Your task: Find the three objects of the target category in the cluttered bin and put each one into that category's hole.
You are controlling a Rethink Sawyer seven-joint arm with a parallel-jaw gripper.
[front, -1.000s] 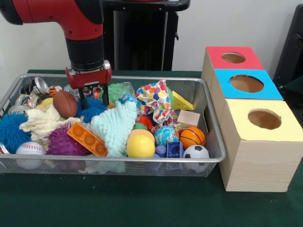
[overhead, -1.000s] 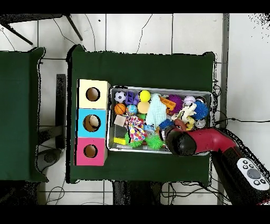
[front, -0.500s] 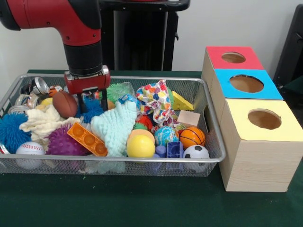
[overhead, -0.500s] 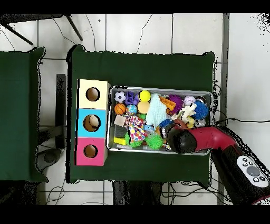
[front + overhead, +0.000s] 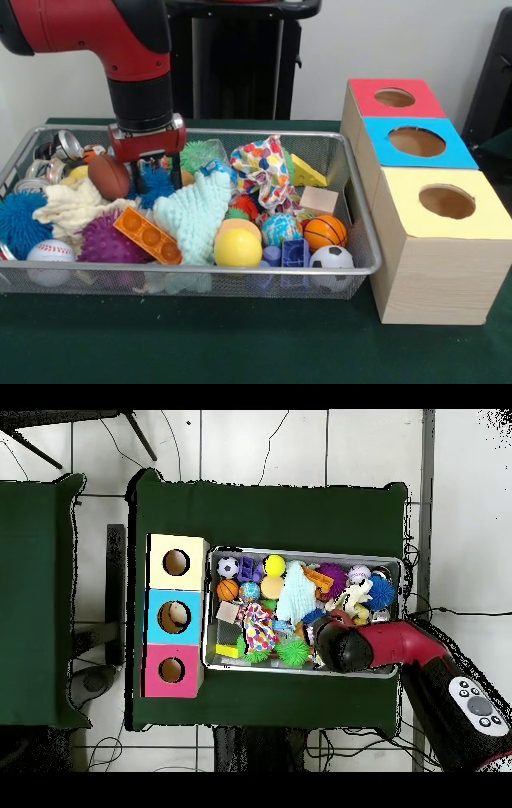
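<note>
The wire mesh bin (image 5: 240,272) is full of mixed toys; it also shows in the overhead view (image 5: 300,552). My gripper (image 5: 156,179) is open and points down into the bin's far left part. Its fingers (image 5: 175,174) stand on either side of a dark blue spiky ball (image 5: 157,186), next to a brown toy football (image 5: 110,175). A small orange-tan thing (image 5: 94,151), perhaps a plush, peeks out behind the football, mostly hidden. The red-topped box's hole (image 5: 394,98) is at the back right. In the overhead view the arm (image 5: 348,649) hides the gripper.
Blue-topped (image 5: 417,141) and yellow-topped (image 5: 446,201) boxes stand in a row with the red one, right of the bin. In the bin lie a mint knitted cloth (image 5: 194,214), an orange brick (image 5: 147,234), a yellow ball (image 5: 238,247), a spotted cloth (image 5: 261,168) and cans (image 5: 66,146).
The gripper has sunk a little deeper into the clutter. Its fingers stay the same distance apart. The toys have not visibly moved.
</note>
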